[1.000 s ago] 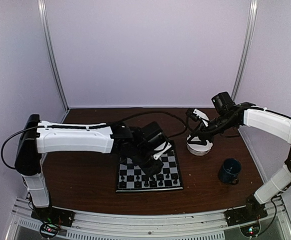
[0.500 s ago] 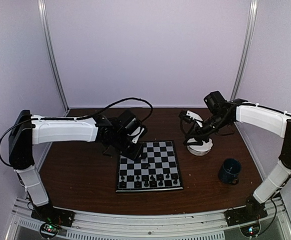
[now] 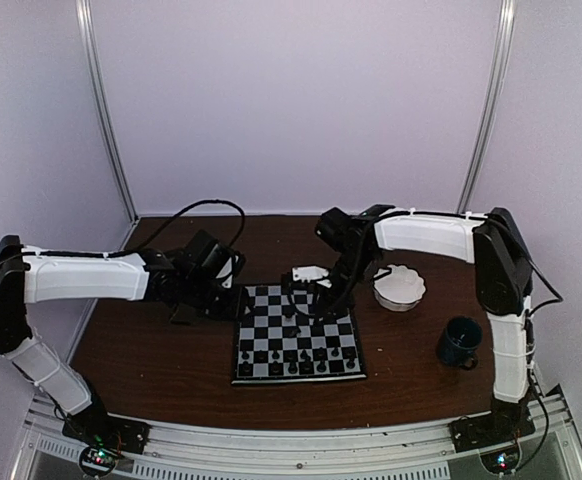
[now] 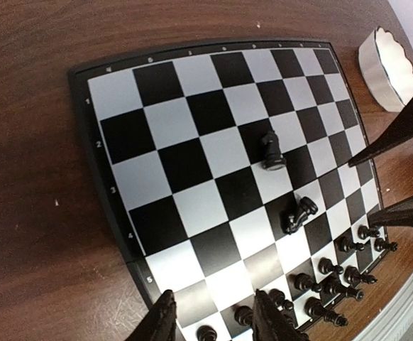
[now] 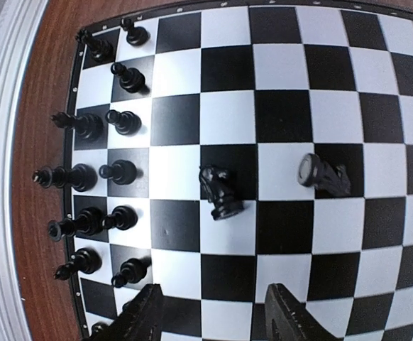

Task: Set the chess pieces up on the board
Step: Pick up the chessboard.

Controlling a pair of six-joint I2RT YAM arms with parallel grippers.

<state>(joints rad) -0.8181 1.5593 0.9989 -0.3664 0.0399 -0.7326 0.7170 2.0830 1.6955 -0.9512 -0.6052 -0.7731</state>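
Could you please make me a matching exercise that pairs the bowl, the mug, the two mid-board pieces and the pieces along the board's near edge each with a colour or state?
Things:
1. bowl
2. mug
3. two mid-board pieces
4. pieces along the near edge of the board

Colour or state:
a. dark blue
b. standing upright in rows
c. white, with a scalloped rim
d. lying on their sides

Pairs: 1-c, 2-a, 3-d, 4-b.
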